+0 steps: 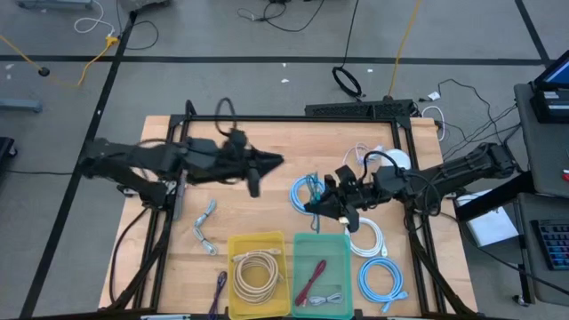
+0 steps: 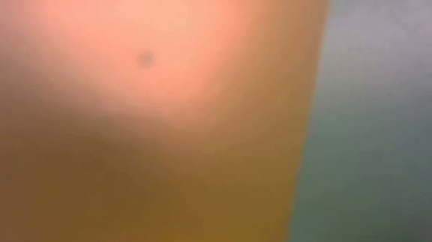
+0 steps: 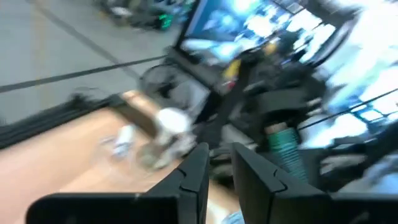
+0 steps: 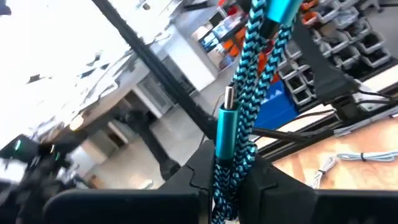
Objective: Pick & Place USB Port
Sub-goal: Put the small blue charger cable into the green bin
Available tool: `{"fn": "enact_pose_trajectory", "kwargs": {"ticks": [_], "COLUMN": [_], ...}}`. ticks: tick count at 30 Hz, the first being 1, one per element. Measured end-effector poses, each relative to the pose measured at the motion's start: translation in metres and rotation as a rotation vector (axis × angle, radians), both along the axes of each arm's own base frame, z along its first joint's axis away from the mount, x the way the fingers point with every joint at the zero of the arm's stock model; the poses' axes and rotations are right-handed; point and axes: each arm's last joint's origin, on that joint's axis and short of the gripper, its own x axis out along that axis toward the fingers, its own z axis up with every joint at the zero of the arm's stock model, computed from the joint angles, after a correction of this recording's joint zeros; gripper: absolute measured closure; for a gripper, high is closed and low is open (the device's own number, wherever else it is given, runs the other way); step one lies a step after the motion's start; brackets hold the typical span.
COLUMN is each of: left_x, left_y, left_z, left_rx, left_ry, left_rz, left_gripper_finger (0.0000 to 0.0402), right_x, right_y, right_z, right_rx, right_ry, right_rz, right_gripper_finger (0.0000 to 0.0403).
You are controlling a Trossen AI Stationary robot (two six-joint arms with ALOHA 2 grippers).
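A coiled teal braided USB cable [image 4: 249, 81] with a teal metal plug [image 4: 225, 124] is held above the table by my right gripper [image 1: 316, 204], which is shut on it; from above it shows as a dark teal bundle [image 1: 309, 190]. My left gripper [image 1: 269, 163] hovers over the table's middle left, pointing toward the right edge. Its fingers [image 3: 198, 171] stand a little apart with nothing between them. A yellow bin [image 1: 258, 242] and a green bin [image 1: 322, 238] stand at the near edge. My right gripper pinches several strands of the braided cable bundle [image 4: 229, 163] between its two fingers, just below the teal plug. The fingers come roughly level from the table's right side. The bundle stands up out of the fingers, lifted clear of the table.
The yellow bin holds a cream cable [image 1: 258, 271]; the green bin holds a red cable [image 1: 311, 280] and a grey one. Loose on the table lie a white cable [image 1: 366, 238], a blue coil [image 1: 384, 283], a grey cable [image 1: 204, 227] and a purple one [image 1: 220, 289]. The low view is blocked by something close.
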Motion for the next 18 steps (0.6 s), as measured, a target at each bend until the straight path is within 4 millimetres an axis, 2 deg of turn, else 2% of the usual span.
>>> {"fn": "enact_pose_trajectory", "kwargs": {"ticks": [4,8,12,18], "left_x": [-0.025,-0.039,-0.040,-0.024], "left_y": [0.004,0.005,0.002,-0.009], "left_z": [0.006,0.008,0.005,-0.010], "left_rx": [0.023,0.029,0.019,-0.043], "left_ry": [0.050,0.069,0.093,0.133], "left_rz": [0.080,0.145,0.163,0.157], "left_gripper_finger": [0.0336,0.0337,0.0337,0.0337], "right_x": [-0.004,-0.011,-0.018,-0.025], "right_y": [0.006,0.012,0.014,0.012], "right_z": [-0.008,-0.023,-0.028,-0.036], "right_rx": [-0.163,-0.467,-0.752,-1.010], "right_ry": [0.089,0.304,0.406,0.457], "right_rz": [0.065,0.137,0.240,0.300], "right_gripper_finger": [0.0380,0.0380,0.0380,0.0380]}}
